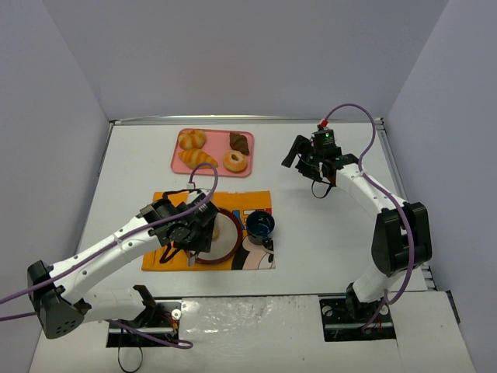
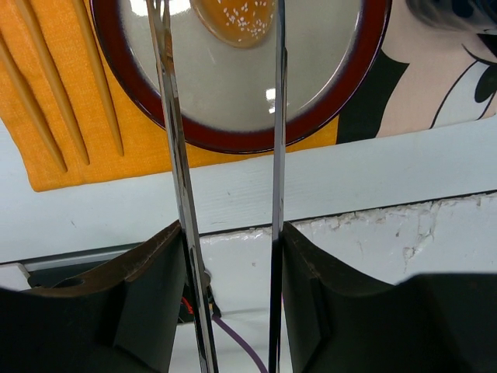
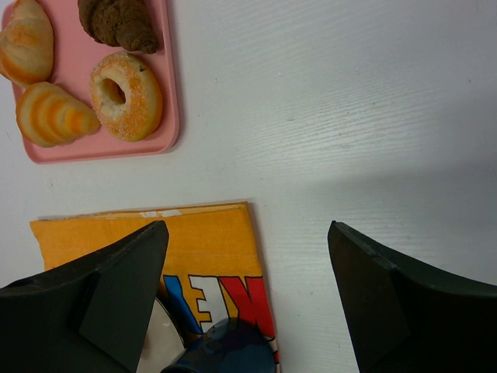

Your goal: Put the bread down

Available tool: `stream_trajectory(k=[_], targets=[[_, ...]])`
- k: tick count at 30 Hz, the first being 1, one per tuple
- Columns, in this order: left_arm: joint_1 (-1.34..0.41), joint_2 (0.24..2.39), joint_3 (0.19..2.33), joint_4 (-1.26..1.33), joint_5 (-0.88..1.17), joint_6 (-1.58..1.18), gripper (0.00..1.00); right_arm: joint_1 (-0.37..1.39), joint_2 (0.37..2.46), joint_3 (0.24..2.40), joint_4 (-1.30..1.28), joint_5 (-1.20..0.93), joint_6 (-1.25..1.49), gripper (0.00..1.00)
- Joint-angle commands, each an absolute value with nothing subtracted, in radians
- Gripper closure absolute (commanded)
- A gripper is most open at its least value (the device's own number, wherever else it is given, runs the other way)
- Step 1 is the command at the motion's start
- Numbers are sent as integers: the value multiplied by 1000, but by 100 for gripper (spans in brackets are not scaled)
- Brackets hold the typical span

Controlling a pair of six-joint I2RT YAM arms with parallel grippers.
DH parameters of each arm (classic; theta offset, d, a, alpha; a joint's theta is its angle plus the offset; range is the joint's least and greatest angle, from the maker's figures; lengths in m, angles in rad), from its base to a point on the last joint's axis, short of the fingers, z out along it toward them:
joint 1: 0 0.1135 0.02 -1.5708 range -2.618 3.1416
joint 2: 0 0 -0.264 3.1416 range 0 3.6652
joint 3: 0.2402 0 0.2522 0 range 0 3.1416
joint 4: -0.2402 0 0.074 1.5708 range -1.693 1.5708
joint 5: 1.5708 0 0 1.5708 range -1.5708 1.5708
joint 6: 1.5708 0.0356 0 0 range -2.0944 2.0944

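Observation:
The bread (image 2: 233, 17), a small golden-orange bun with pale specks, lies on the grey plate with a dark red rim (image 2: 233, 136), (image 1: 230, 242). My left gripper (image 2: 233, 264), (image 1: 189, 228) is shut on metal tongs (image 2: 180, 179). The tong arms reach over the plate on either side of the bread. The right arm is at its edge and the left arm stands a little apart from it. In the top view my arm mostly hides the bread. My right gripper (image 3: 248, 264), (image 1: 307, 159) is open and empty, above the bare table right of the pink tray.
The pink tray (image 1: 181, 162), (image 3: 167, 93) at the back holds a ring doughnut (image 3: 126, 95), croissants (image 3: 54, 115) and a brown pastry (image 3: 116, 22). An orange cartoon placemat (image 1: 260, 202) bears the plate, a dark blue cup (image 1: 259, 225) and wooden chopsticks (image 2: 54, 85).

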State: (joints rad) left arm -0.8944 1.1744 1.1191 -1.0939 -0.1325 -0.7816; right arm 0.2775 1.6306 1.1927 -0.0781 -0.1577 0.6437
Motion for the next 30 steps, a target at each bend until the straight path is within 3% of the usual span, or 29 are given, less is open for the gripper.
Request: stream_trajectory(k=[1,14,24,30], targets=[[-902,1167,1234,-1132,-178,-790,57,284,1589,1226,-37,-160,644,19],[-897,1421,1630,-1190,-244,-664,56,267,1559,1238,-58,-153,641,19],[-824,1845,2116,-1187,-191,-546,56,180,1418,1270,-160,-42,646,18],[-777,2120,2480,-1225,-90,-516,56,28,1308,1253,-252,48,700,18]])
